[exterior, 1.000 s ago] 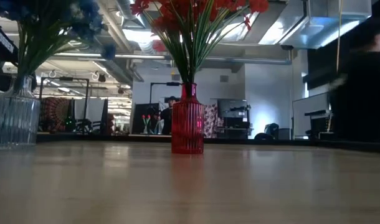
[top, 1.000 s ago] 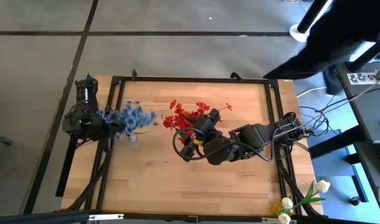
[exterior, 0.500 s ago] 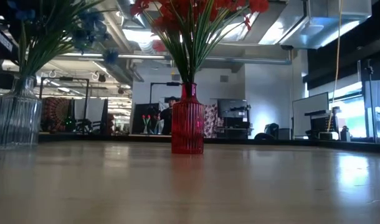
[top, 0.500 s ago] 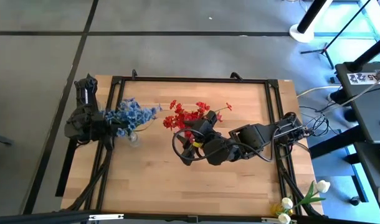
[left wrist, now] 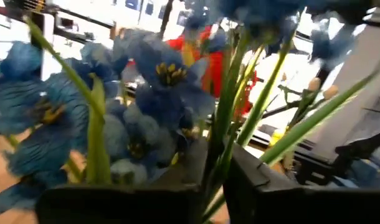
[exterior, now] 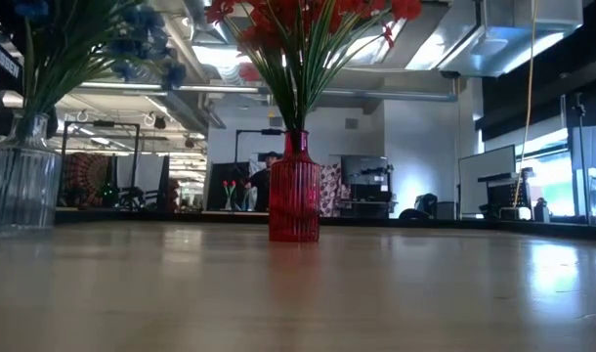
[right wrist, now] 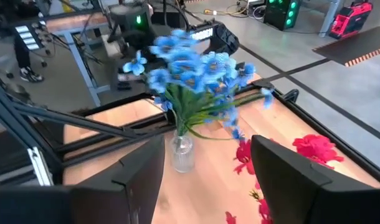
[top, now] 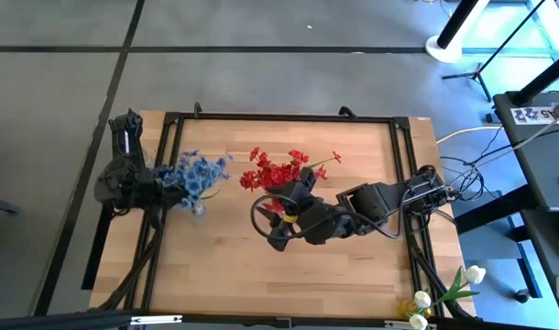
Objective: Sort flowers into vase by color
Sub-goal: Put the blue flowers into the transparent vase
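A bunch of blue flowers (top: 193, 174) stands with its stems in a clear ribbed vase (exterior: 20, 186) at the table's left; it also shows in the right wrist view (right wrist: 193, 68). Red flowers (top: 278, 170) stand in a red ribbed vase (exterior: 294, 191) at mid-table. My left gripper (top: 165, 190) reaches into the blue bunch from the left and is shut on green stems (left wrist: 216, 155). My right gripper (top: 275, 220) is open and empty just beside the red bunch, on its near side, facing the blue bunch. My left gripper pinches thin green stems of the blue flowers (left wrist: 224, 146) between its two fingers (left wrist: 265, 186), just below the blooms. It comes roughly level from the table's left side, and the stems run up across the fingers. The stems' lower ends are hidden in its wrist view.
A black frame rail (top: 279, 117) runs around the wooden table. White flowers (top: 444, 293) lie past the table's near right corner. Bare wood (top: 261, 275) spans the near half of the table. Cables (top: 463, 179) hang at the right edge.
The blue bunch has swayed in my left gripper's hold, its blooms swinging toward the far right and back, while the clear vase shifts slightly. My right gripper has eased a little toward the near edge. A dark figure at the far right has left the view.
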Available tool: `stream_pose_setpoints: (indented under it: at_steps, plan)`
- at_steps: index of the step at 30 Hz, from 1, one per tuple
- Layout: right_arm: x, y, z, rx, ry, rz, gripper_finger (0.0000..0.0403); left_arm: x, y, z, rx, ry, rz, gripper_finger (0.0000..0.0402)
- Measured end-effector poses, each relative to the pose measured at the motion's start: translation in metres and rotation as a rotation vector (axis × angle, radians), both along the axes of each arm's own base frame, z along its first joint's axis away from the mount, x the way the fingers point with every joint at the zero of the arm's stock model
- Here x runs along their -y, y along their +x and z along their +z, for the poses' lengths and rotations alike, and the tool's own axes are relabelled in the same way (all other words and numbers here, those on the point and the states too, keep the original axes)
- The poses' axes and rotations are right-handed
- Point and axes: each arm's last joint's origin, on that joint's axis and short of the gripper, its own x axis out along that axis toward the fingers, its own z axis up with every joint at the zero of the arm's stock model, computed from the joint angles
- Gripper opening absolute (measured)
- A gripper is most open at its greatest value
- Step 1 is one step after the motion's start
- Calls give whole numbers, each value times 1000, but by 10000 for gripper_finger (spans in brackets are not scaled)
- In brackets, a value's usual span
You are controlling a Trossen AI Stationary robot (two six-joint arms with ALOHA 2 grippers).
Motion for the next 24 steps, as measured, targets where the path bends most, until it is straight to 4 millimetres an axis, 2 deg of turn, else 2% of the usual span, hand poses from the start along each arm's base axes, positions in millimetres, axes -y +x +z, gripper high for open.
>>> stream_pose_setpoints:
  at_steps: [11,19,24]
  plan:
    - [4,1,-3,-52,-4,46,250,3,-1,22,74,-22,-212,136]
    - [4,0,-5,-81,-9,72,250,-11,-6,61,117,55,-228,167]
    - [4,-1,-7,-91,4,62,250,-29,-12,96,158,38,-204,168]
